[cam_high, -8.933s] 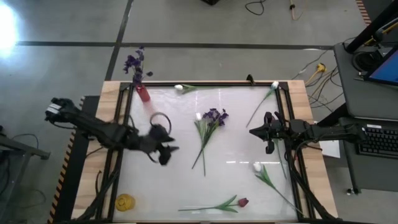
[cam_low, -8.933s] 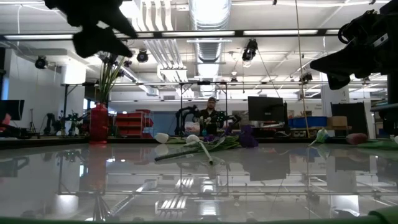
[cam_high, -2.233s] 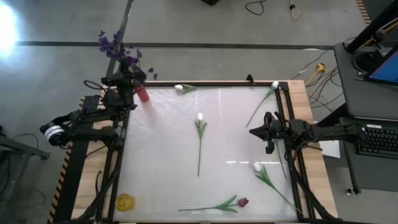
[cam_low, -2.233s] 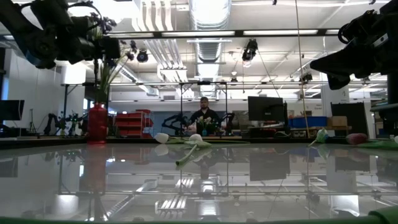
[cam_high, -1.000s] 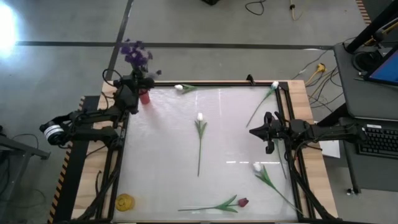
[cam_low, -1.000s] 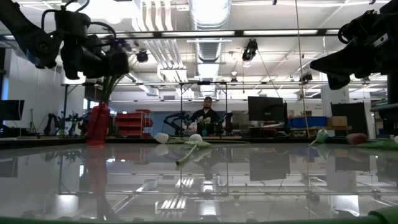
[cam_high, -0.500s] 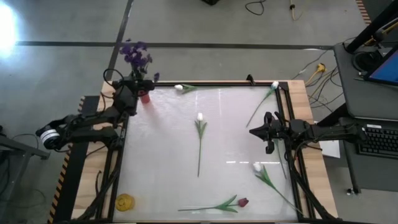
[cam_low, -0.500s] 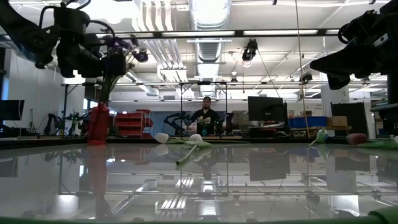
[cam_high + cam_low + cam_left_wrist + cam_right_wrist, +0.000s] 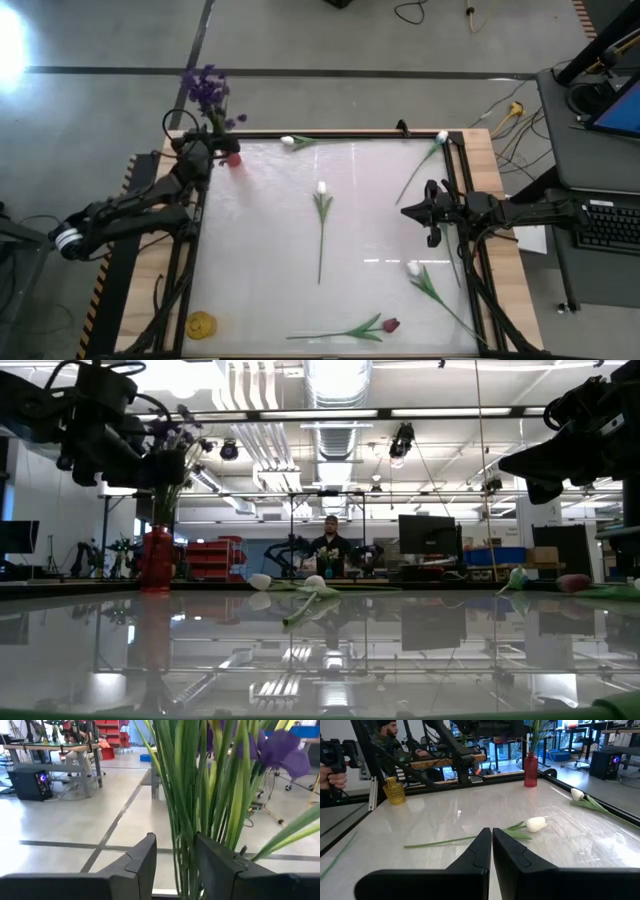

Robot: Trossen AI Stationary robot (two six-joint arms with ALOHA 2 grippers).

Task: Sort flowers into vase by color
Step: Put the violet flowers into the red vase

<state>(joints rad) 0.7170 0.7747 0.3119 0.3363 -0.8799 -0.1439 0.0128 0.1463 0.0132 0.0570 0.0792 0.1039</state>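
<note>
A bunch of purple flowers [image 9: 205,88] stands with its green stems [image 9: 185,815] in a red vase [image 9: 232,158] at the table's far left corner. My left gripper [image 9: 175,840] is level and open at the stems above the vase, one finger on either side of them. Three white tulips [image 9: 321,187] [image 9: 287,141] [image 9: 413,268] and a dark red tulip [image 9: 390,325] lie flat on the table. My right gripper [image 9: 404,211] hovers shut at the right side, with nothing in it. My left gripper comes level at the purple bunch's stems [image 9: 181,860] from the table's left side, and the stems pass upright between its parted fingers. Floor shows between the stems and one finger [image 9: 146,857]. Whether the other finger touches them, I cannot tell.
A fourth white tulip [image 9: 442,136] lies at the far right corner. A yellow vase [image 9: 201,324] stands at the near left corner. A black frame [image 9: 330,133] borders the white table top. People and benches show in the room beyond.
My left gripper has come to the purple stems just above the red vase. The vase, tilted a second ago, now stands upright, and the purple bunch has swung a little to the left with it.
</note>
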